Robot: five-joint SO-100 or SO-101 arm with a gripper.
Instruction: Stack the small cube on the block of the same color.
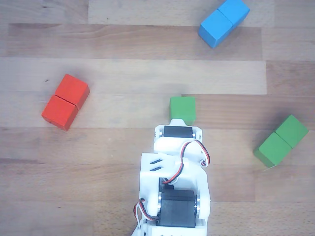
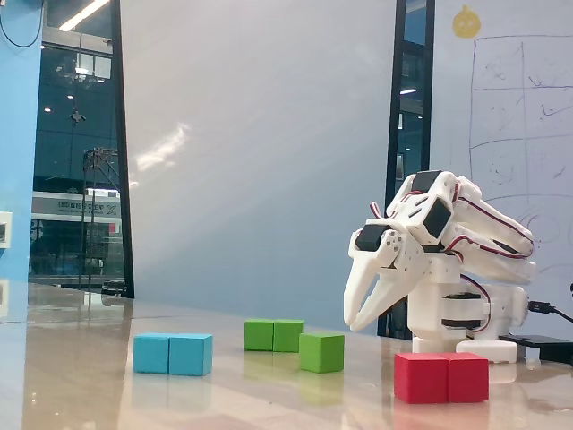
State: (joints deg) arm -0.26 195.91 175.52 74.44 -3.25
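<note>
A pale wooden table (image 1: 123,73) fills the other view, seen from above. The small cube (image 1: 182,109) lies just ahead of the white arm (image 1: 174,182). The block (image 1: 281,140) sits well apart to the right, the red block (image 1: 65,102) to the left, the blue block (image 1: 224,22) at the top. The fingertips are hidden here.

In the fixed view, whiteboard panels and dark windows stand behind. The gripper (image 2: 356,321) hangs above the table, jaws shut and empty. The small cube (image 2: 321,351) rests nearer the camera than the block (image 2: 273,335), with the blue block (image 2: 173,354) left and the red block (image 2: 441,377) right.
</note>
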